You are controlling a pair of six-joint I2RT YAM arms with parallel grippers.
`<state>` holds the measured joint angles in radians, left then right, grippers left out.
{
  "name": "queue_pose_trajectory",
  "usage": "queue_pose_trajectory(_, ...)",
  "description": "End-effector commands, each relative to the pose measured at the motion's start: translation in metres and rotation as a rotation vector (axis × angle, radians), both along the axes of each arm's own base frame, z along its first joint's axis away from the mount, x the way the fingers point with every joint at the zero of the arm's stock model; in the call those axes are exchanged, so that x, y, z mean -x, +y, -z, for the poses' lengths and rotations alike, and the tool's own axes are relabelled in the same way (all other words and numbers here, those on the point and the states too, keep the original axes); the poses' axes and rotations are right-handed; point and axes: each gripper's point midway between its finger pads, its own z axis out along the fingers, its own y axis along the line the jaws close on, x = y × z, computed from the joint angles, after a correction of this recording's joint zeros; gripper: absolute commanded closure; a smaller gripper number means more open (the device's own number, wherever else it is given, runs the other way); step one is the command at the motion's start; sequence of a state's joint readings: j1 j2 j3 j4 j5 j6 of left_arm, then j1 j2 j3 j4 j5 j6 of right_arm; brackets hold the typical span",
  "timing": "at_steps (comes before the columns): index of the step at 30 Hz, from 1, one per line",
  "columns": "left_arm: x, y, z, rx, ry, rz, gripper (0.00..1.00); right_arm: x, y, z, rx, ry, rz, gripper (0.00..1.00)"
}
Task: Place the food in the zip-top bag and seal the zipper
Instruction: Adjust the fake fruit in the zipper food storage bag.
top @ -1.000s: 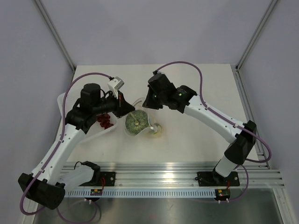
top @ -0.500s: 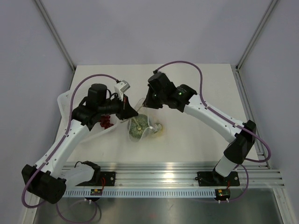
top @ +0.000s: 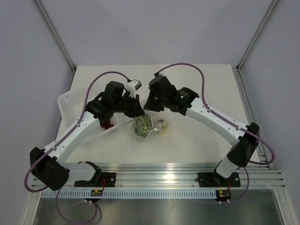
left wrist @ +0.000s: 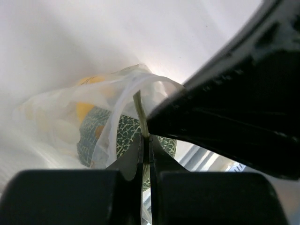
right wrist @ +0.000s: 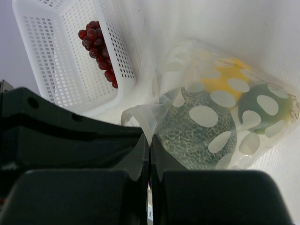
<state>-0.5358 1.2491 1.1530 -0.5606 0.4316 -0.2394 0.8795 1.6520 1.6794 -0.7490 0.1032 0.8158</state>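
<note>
The zip-top bag (top: 146, 126), clear with cream dots, rests on the table, its mouth held up by my right gripper. Inside it is the food: a netted green melon (right wrist: 187, 131), a yellow ball (right wrist: 220, 79) and a grey-green round fruit (right wrist: 262, 110). My left gripper (left wrist: 146, 140) is shut on the melon's stem, with the whitish zipper (left wrist: 119, 110) curving away from it. My right gripper (right wrist: 149, 140) is shut on the same zipper (right wrist: 140, 117), right beside the left gripper's dark body (right wrist: 61, 126). From above, the left gripper (top: 138, 110) and the right gripper (top: 149, 108) almost touch.
A white perforated basket (right wrist: 61, 51) holding red grapes (right wrist: 101, 47) stands to the left of the bag, partly under the left arm (top: 79, 129). Both arms' purple cables arch over the back of the table (top: 201, 84).
The left gripper has travelled right and down with the melon until it is next to the right gripper. The bag has shifted slightly right and narrowed. The right gripper has barely moved.
</note>
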Motion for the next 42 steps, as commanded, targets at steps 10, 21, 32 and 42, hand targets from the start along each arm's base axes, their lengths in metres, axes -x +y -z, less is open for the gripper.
queue_pose_trajectory(10, -0.031, 0.013, 0.001, -0.114, -0.053, -0.220, 1.00, 0.019, -0.003, -0.044, -0.122, -0.074, -0.011, 1.00)
queue_pose_trajectory(21, 0.004, 0.000, -0.026, -0.020, -0.035, -0.099, 0.34, 0.018, -0.006, -0.028, -0.110, -0.052, 0.020, 1.00)
queue_pose_trajectory(32, 0.043, 0.060, -0.077, 0.001, -0.189, -0.239, 0.39, 0.014, -0.002, -0.027, -0.135, -0.051, 0.031, 1.00)
queue_pose_trajectory(42, 0.036, 0.069, 0.008, -0.031, -0.055, -0.392, 0.48, 0.016, -0.002, -0.036, -0.148, -0.068, 0.015, 1.00)
